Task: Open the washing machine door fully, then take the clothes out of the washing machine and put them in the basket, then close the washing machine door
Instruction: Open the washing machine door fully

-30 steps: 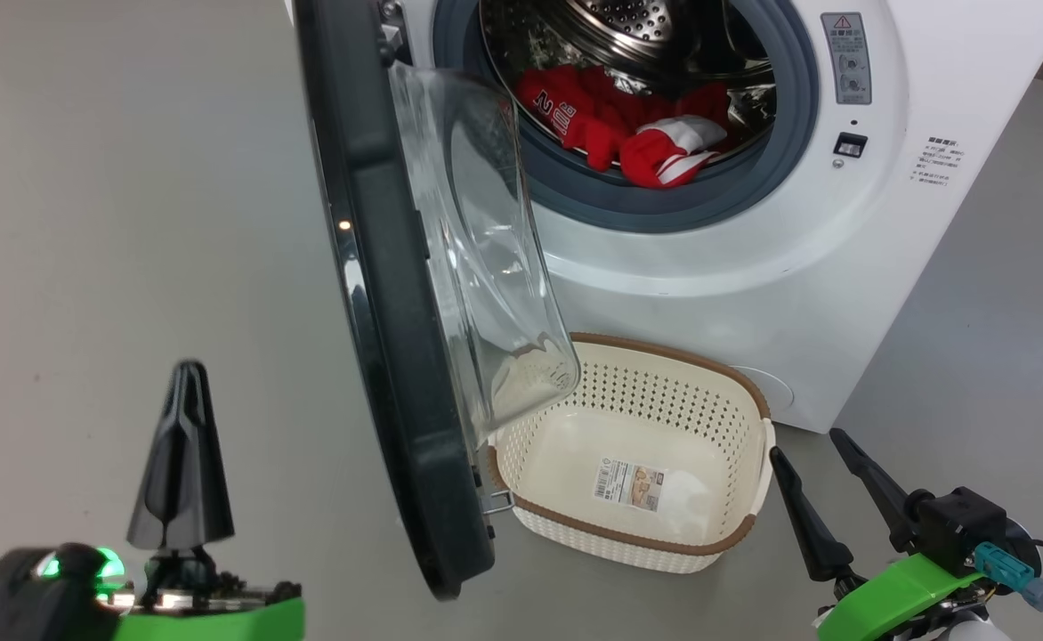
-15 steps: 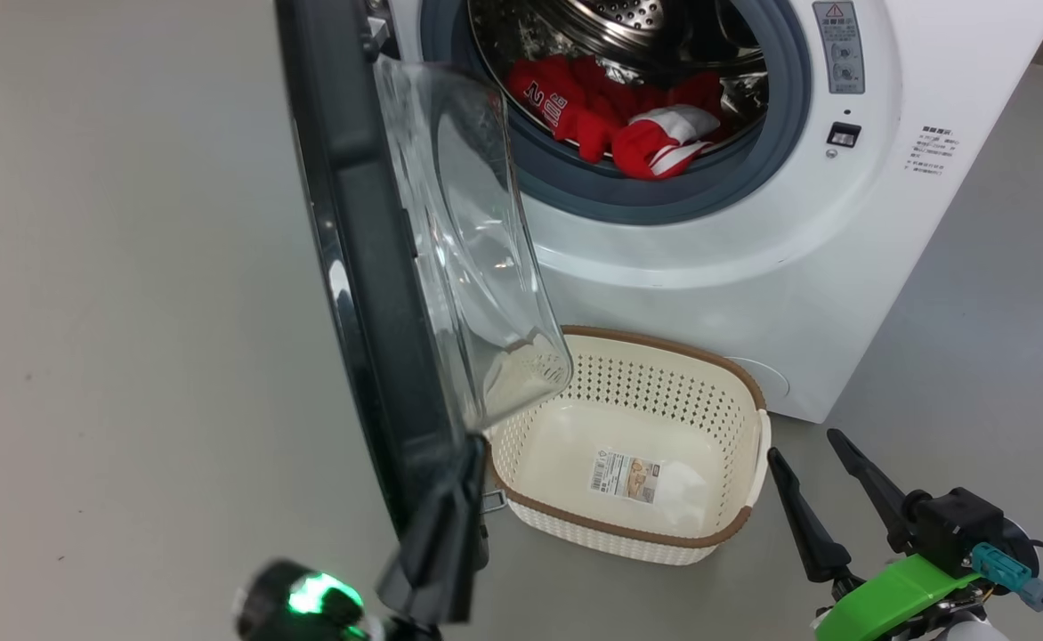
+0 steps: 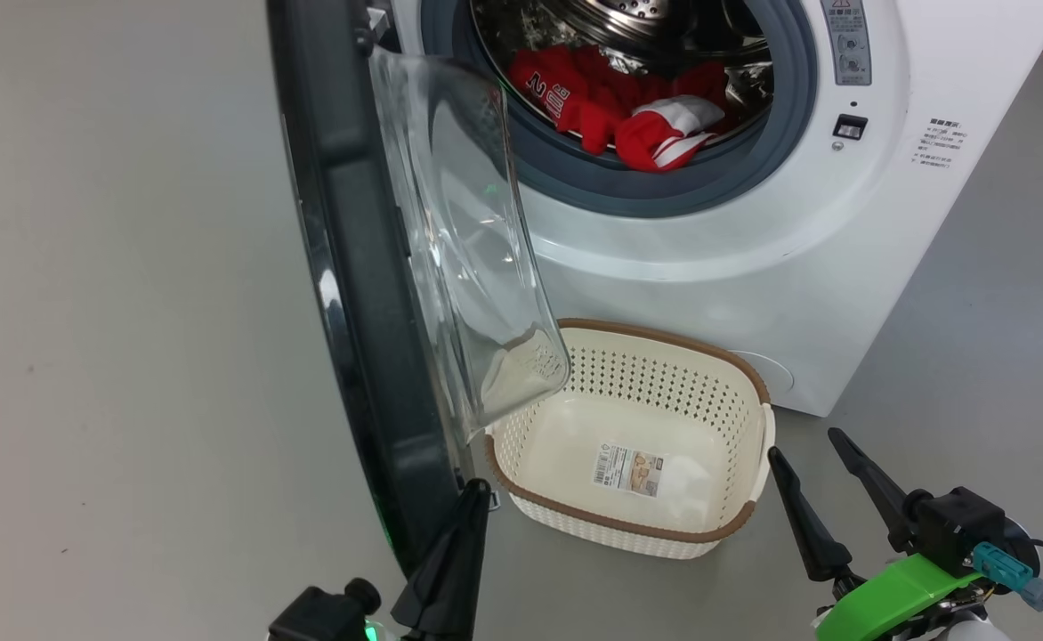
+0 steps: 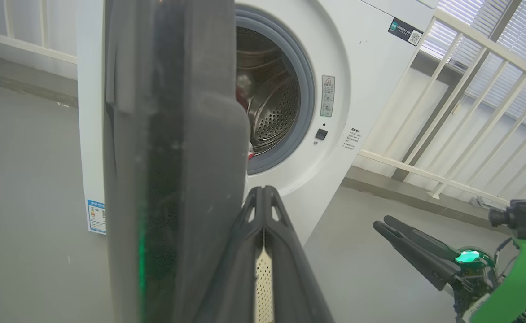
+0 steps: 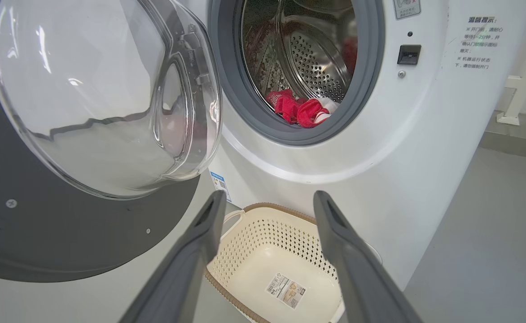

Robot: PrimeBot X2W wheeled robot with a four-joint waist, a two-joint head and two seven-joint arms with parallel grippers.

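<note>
The washing machine door [image 3: 370, 294] is standing open, glossy black rim, bulging clear bowl; left gripper [image 3: 475, 499], fingers together, is sitting beside its edge; right gripper [image 3: 806, 445] is gaping.

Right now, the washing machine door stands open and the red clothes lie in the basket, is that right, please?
Not quite: the door stands open, but the clothes lie inside the washing machine; the basket holds just a paper label, as the head view shows.
</note>
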